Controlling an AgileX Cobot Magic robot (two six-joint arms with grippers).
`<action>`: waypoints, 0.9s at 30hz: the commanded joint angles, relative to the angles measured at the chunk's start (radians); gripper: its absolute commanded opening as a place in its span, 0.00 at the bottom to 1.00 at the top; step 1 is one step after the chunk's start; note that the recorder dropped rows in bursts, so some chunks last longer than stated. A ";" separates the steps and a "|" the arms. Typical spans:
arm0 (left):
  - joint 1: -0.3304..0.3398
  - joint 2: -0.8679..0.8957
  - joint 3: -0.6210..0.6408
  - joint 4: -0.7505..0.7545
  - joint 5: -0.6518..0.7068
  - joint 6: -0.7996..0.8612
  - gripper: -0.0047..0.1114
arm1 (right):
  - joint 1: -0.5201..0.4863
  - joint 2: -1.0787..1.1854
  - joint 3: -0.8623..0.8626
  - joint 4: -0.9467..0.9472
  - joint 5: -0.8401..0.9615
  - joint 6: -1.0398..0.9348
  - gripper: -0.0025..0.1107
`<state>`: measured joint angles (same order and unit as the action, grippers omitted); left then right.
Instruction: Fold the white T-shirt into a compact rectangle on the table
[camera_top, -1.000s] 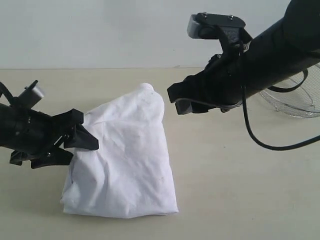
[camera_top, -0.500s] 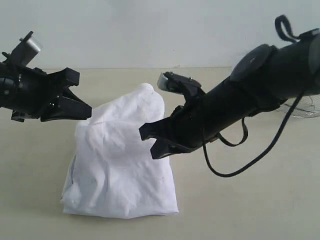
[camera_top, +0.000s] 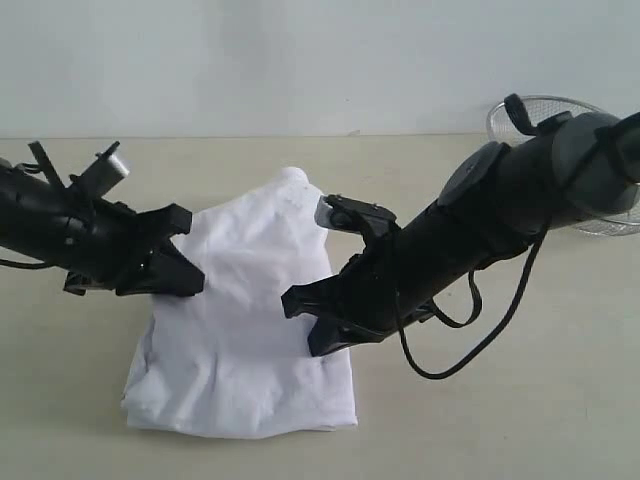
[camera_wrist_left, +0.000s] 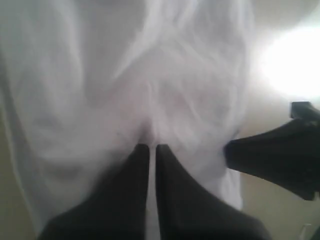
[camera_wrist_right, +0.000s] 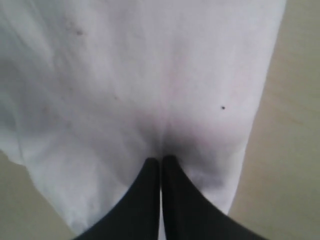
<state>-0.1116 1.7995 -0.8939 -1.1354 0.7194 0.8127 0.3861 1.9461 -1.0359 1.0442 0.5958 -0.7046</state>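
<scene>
T-shirt (camera_wrist_left: 150, 75) blurry beyond closed jaws

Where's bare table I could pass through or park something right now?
Bare table near right of the white T-shirt, the near left corner, and the far strip behind it. Crowded: centre, left gripper above and right gripper on the shirt; wire basket far right.

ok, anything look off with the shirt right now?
The white T-shirt is lopsided, not rectangular: wide at the near edge, tapering to a rumpled peak at the far end. The left gripper and right gripper are shut, the right one at the cloth, the left one above it.
</scene>
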 joint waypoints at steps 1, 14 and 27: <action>-0.002 0.039 -0.002 0.033 -0.076 -0.007 0.08 | -0.006 -0.002 0.001 0.001 -0.002 -0.013 0.02; -0.001 0.157 -0.109 0.038 -0.035 0.047 0.08 | -0.006 -0.002 -0.001 -0.002 -0.001 -0.028 0.02; -0.003 -0.051 -0.105 0.242 0.085 -0.148 0.08 | -0.006 -0.002 -0.003 0.164 0.158 -0.147 0.02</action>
<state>-0.1116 1.7470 -1.0257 -0.9542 0.7985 0.7166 0.3861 1.9237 -1.0359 1.1966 0.7375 -0.8313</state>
